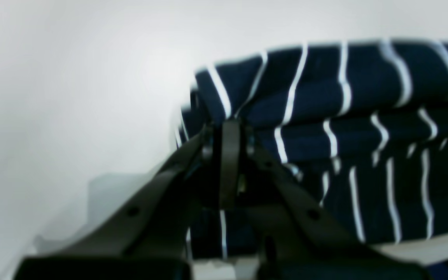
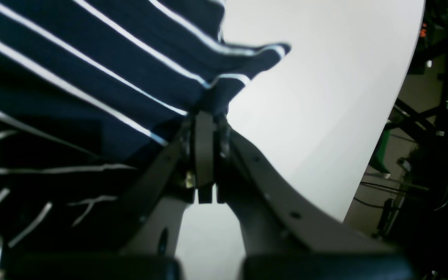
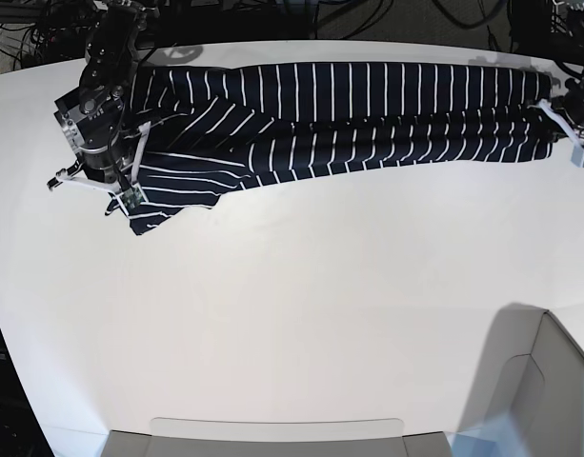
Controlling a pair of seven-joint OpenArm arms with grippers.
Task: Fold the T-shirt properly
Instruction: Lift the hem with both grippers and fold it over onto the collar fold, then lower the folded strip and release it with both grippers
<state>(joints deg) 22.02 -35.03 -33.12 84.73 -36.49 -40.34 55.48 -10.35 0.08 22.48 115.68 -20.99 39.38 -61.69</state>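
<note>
Lying stretched along far edge of white table: dark navy white-striped fabric T-shirt, folded into long band between both grippers. Left gripper clamping together on shirt's folded end, layered fabric spreading to its right. Right gripper pinching together on opposite edge, hem corner sticking out just beyond fingertips, striped cloth draping to its left.

- Broad white matte table w/ rounded corners fills most of base view, evenly lit.
- Tangled black cables behind far edge.
- Pale grey box-like piece at near corner, casting soft shadow.
</note>
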